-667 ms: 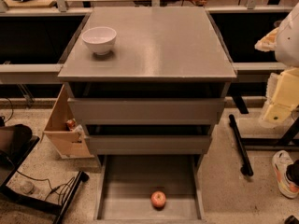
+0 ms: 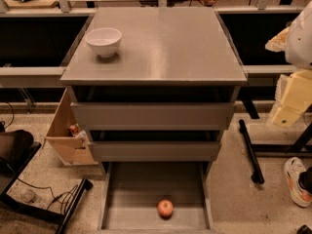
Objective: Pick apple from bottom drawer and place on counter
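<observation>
**Apple waits in open bottom drawer, low and left of the robot's arm**

A small red apple (image 2: 165, 208) with yellowish patches sits alone on the floor of the bottom drawer (image 2: 141, 186). The drawer stands pulled out towards the near side of the cabinet. The fruit rests close to the drawer's near edge, slightly right of its middle, and touches neither side wall. The middle drawer (image 2: 153, 150) and top drawer (image 2: 153, 115) above it are shut.

The robot's arm (image 2: 295, 99) shows only as pale segments at the far right edge of the scene, at about the height of the cabinet's upper half. The tool itself is in view at that edge, and it is fully open.

Everything turns on that offset. The apple lies well apart from the arm, down near the floor, to its left and nearer the viewer. Being round, it gives no long axis to line up with. To my eye the reach must swing left and drop steeply into the tray, coming in on the near side of the closed drawer fronts overhanging its far end.

The grey worktop (image 2: 165, 48) carries one white bowl (image 2: 103, 41) at its far left corner. The rest of the surface looks free to take the fruit.
</observation>
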